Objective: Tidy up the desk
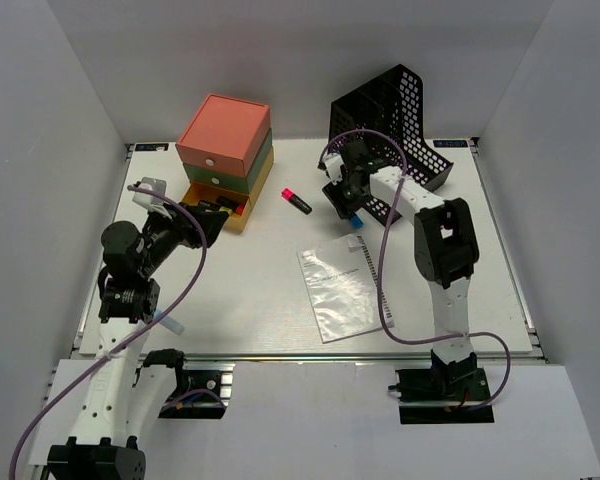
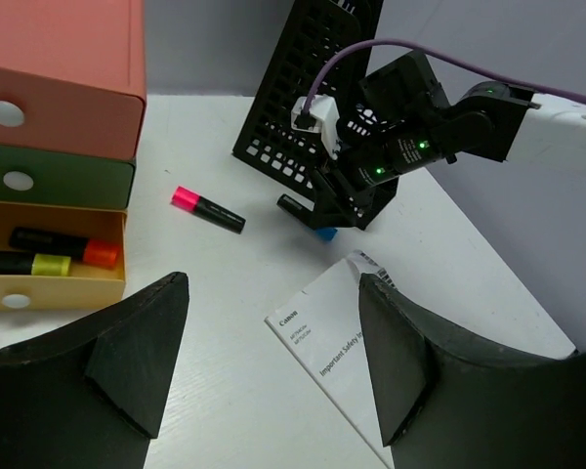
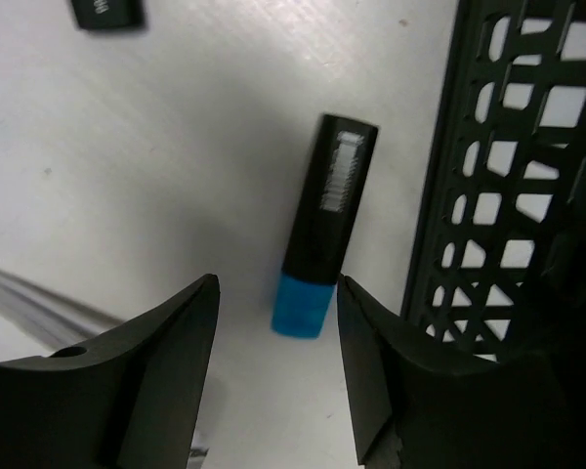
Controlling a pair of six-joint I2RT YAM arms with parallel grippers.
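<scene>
Top external view: the white table (image 1: 260,310) carries every item and lies under both arms. Black mesh file holder (image 1: 400,110) stands just beyond and beside the right pincer (image 3: 275,288). Drawer box (image 1: 225,140) stands just ahead of the left pincer (image 2: 273,281), with its yellow bottom drawer (image 2: 49,288) pulled out and markers inside. Sleeved leaflet (image 1: 338,285) lies flat on the near side of the right pincer. Pink-capped marker (image 1: 296,200) lies between the two pincers, touching neither.

Right pincer: jaws moderately parted, nothing held. Blue-capped marker (image 3: 322,234) lies on the table just ahead of the fingertips, cap end nearest and barrel pointing away. It sits slightly toward the finger on the holder side. The holder mesh is just beside that finger.

Left pincer: jaws spread wide, empty.

Assessment: the step in hand appears to be picking up the blue-capped marker.

Recommendations:
- Advance so the fingers straddle the black barrel rather than the cap alone.
- Shift a little toward the holder to centre the barrel, without letting the outer finger catch the mesh.
- Descend until the tips near the table, then close squarely.
- No wrist turn looks necessary, since the closing line crosses the barrel.
- Left arm is best kept away until the marker is lifted.
</scene>
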